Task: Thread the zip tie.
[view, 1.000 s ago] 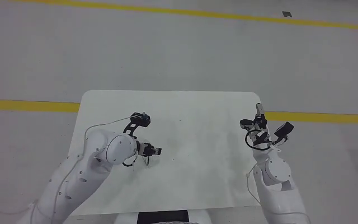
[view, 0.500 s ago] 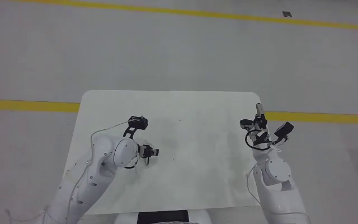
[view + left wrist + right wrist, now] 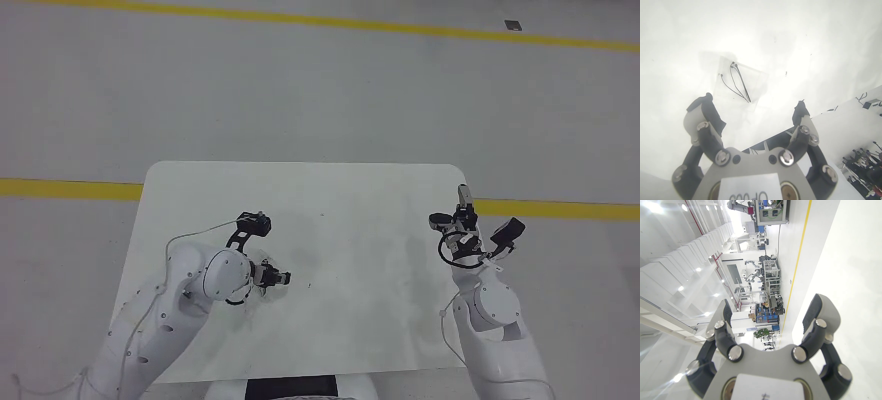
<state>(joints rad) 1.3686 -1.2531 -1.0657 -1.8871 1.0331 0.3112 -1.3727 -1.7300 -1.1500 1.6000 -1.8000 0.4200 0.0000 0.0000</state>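
Top view: the left fingers (image 3: 272, 276) are hovering over the worktop (image 3: 360, 200), and the right fingers (image 3: 458, 222) are hanging at its edge. Left wrist view: the left fingers are gaping wide and gripping nothing, with the zip ties (image 3: 738, 83) lying on a clear plastic square (image 3: 756, 79) just beyond the fingertips. Right wrist view: the right fingers are spreading wide, empty.

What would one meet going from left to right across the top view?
left gripper over the white table → right gripper at the table's right edge → small dark square on the floor
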